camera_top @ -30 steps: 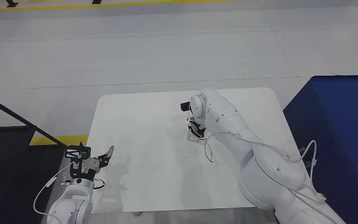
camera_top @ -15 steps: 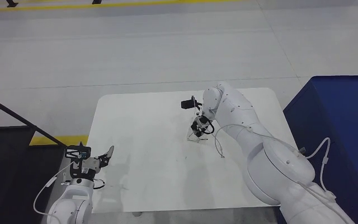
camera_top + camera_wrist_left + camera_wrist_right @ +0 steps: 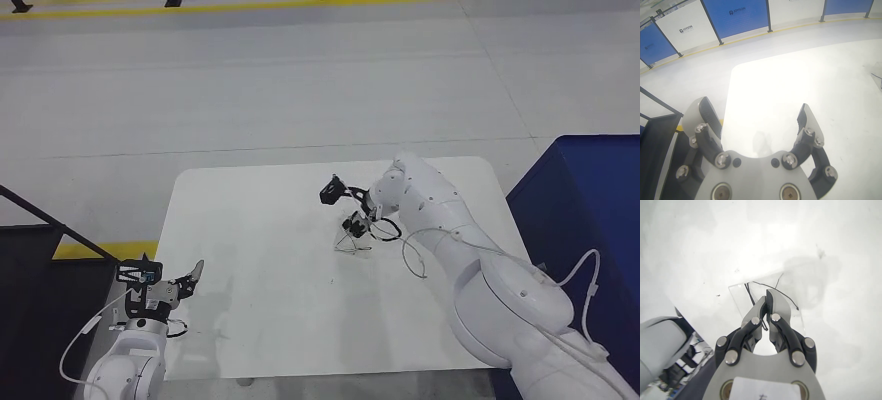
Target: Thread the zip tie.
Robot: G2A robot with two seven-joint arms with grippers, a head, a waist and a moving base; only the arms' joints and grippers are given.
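A thin black zip tie lies over a small clear plate near the middle of the white table. My right gripper is shut on the zip tie just above the plate, and a short black end pokes out between its fingers. More of the tie curves away across the plate. From above, the right gripper stands over the clear plate. My left gripper hangs open with nothing in it at the table's near left edge, far from the plate.
A blue cabinet stands off the table's right side. A dark rail and frame sit beyond the left edge. Bare tabletop lies between the two grippers.
The right arm has swung its elbow and wrist toward the right while its gripper stayed shut over the clear plate. The left arm has not moved.
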